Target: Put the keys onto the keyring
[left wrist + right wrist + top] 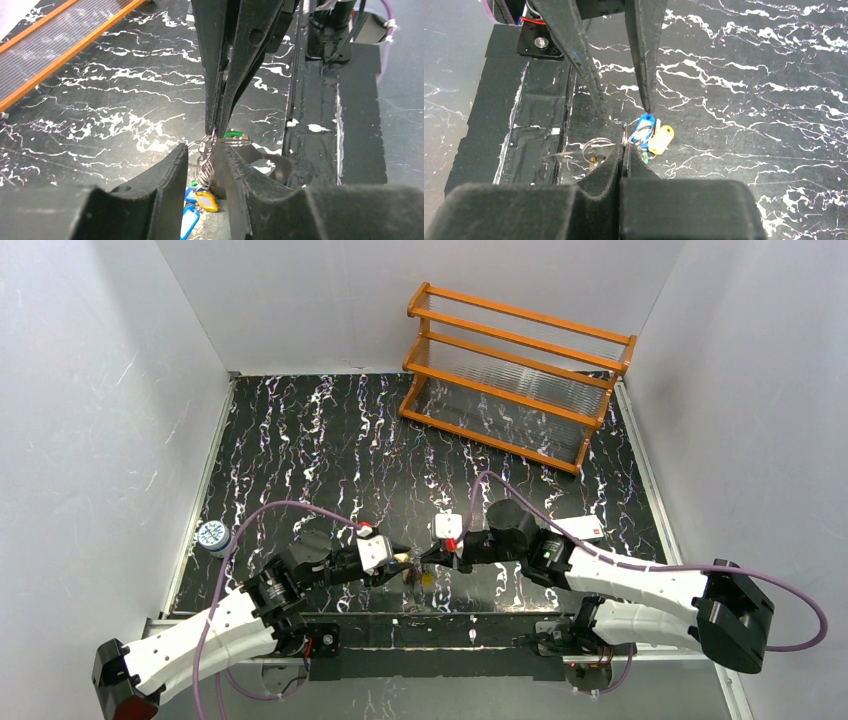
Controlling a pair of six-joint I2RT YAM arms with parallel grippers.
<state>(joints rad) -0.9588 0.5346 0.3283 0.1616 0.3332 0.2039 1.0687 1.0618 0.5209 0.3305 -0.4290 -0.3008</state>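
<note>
readable text: none | can (pixel 213 537) label: too small to read

I work in a lab test cell: bare white walls (pixel 100 390) box in my black marbled table (pixel 330 440).

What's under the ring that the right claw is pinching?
A blue key and a yellow key bunch under the ring, with a sliver of a green key. The shut right claw covers the rest.
</note>
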